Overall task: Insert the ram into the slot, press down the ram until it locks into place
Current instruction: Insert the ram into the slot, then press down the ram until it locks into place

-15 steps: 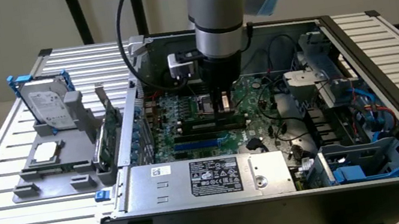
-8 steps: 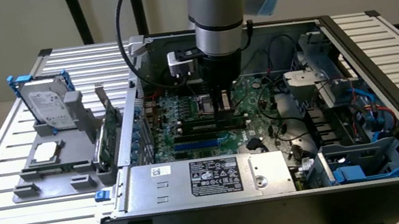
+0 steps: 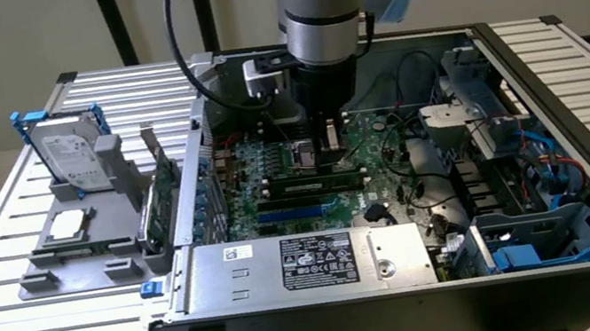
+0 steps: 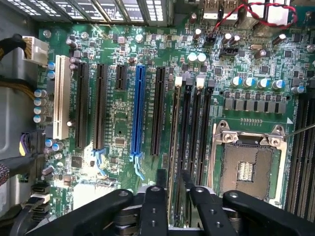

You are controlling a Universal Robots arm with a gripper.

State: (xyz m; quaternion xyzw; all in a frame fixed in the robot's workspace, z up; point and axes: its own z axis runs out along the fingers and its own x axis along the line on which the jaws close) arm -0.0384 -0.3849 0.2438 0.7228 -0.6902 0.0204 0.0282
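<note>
The ram [image 4: 173, 128] stands on edge in its slot [image 4: 175, 93] on the motherboard [image 4: 118, 113], the slot farthest from the CPU socket [image 4: 248, 164]. The gripper [image 4: 173, 179] hangs directly over it. Its fingers [image 4: 161, 184] are slightly parted astride the top edge and appear to grip nothing. The ram's long axis runs through their gap.

The ram [image 3: 316, 185] is a long, thin stick, dark along its face with a small pale label near the middle. It stands on its long edge, level, in a black slot [image 4: 177, 101] on the green motherboard. Seen edge-on in the wrist view, the ram [image 4: 174, 147] is a narrow pale line running along the outermost of the parallel dark slots. Whether its end latches have closed cannot be told.
</note>
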